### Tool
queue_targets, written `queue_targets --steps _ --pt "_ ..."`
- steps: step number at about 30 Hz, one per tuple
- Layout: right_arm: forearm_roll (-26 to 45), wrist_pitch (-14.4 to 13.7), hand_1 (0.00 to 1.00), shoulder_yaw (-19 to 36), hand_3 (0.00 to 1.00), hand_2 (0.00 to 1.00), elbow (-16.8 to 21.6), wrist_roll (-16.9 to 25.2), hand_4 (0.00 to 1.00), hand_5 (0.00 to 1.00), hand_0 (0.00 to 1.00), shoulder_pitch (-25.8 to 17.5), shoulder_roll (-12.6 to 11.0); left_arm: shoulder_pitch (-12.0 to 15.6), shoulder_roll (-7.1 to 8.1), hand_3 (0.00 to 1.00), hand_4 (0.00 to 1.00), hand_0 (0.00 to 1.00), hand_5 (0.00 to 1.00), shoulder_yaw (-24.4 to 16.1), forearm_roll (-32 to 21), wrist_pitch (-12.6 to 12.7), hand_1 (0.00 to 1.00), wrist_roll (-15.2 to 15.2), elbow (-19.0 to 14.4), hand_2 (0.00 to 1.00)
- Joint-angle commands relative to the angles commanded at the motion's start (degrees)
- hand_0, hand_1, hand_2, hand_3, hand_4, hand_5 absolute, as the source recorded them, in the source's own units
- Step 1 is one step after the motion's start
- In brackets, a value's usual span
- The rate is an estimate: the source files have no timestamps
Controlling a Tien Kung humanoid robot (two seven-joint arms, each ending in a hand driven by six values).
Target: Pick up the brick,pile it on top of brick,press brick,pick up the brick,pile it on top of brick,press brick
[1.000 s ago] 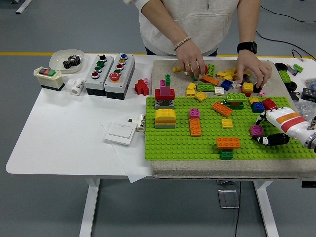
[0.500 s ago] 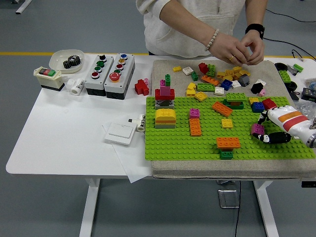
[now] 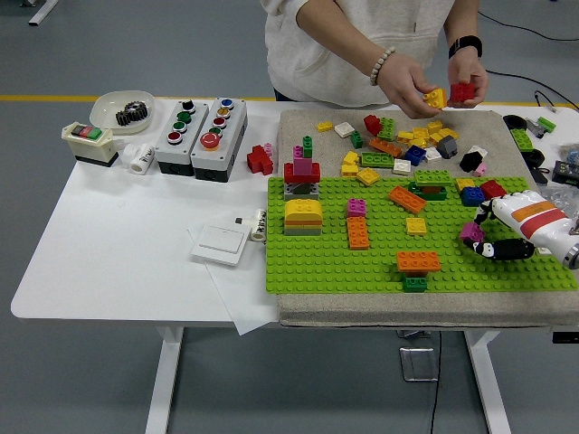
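Head view: person's hands have lifted off the loose pile, now holding a yellow and a red brick above it, so the baseplate is clear for the robot. Right hand has barely moved, fingers pinched on the magenta brick, right side of plate, just tilting up off it.

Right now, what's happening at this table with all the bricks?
The robot's right hand reaches in over the green baseplate, fingers closed around a small magenta brick near its right side. At the far side, a person holds a yellow brick and a red brick above the loose brick pile. The left hand isn't visible.
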Motion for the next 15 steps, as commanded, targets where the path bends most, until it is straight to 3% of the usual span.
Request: queue_targets --steps 15 --pt "-0.1 -0.2 0.498 2.9 0.496 0.528 2.4 0.3 0.699 0.605 0.422 -1.4 -1.1 0.1 -0.06 0.593 0.648 0.748 0.666 0.1 -0.2 0.0 0.737 -0.1 0.1 0.744"
